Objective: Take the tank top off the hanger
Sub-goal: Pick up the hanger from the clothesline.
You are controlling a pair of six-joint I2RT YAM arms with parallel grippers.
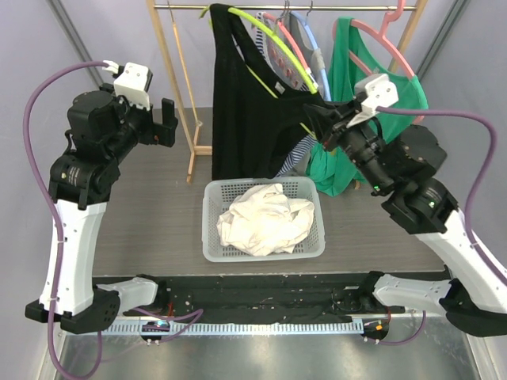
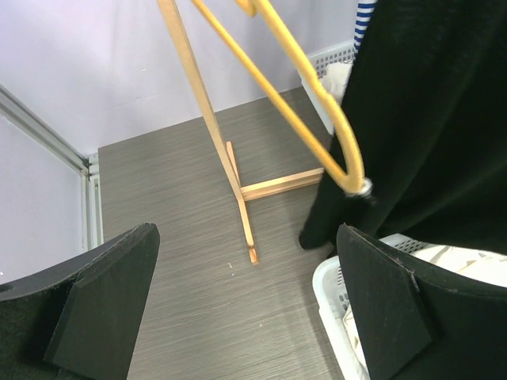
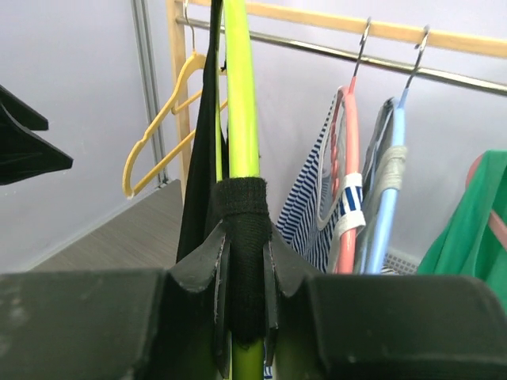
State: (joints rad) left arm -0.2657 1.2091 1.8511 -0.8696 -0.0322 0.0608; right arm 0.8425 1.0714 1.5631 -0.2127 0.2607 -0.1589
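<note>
Backdrop: pale lilac walls behind a dark wood-grain table point(image 1: 158, 214).
Rack point(image 1: 169, 79): one, with wooden posts and a metal rail, at the far side of the table.
Hangers: five, four on the rail and the lime one held off it. From the left they are a bare yellow hanger point(image 2: 348, 162), a lime hanger point(image 3: 240, 95), a pink hanger point(image 3: 346, 158), a blue hanger point(image 3: 380, 229) and a second pink hanger point(image 1: 388, 47).
Garments: four hanging. These are the black tank top point(image 1: 245, 111), a striped top point(image 3: 305, 214) on the first pink hanger, a grey piece point(image 1: 299, 33) on the blue one, and a green top point(image 1: 342, 47) at the far right.
Task item: the tank top is on the lime hanger, held in front of the rail by the right claw. Its hem hangs just beyond the far rim of the basket point(image 1: 209, 229).
Bin: one white basket at mid-table, holding one crumpled white cloth point(image 1: 265, 218).
Left claw point(image 2: 245, 317): jaws wide apart with nothing between them. It is raised over the table to the left of the rack post and does not touch the tank top.
Right claw point(image 3: 242, 261): jaws clamped on the tank top's strap where it wraps the right arm of the lime hanger.
</note>
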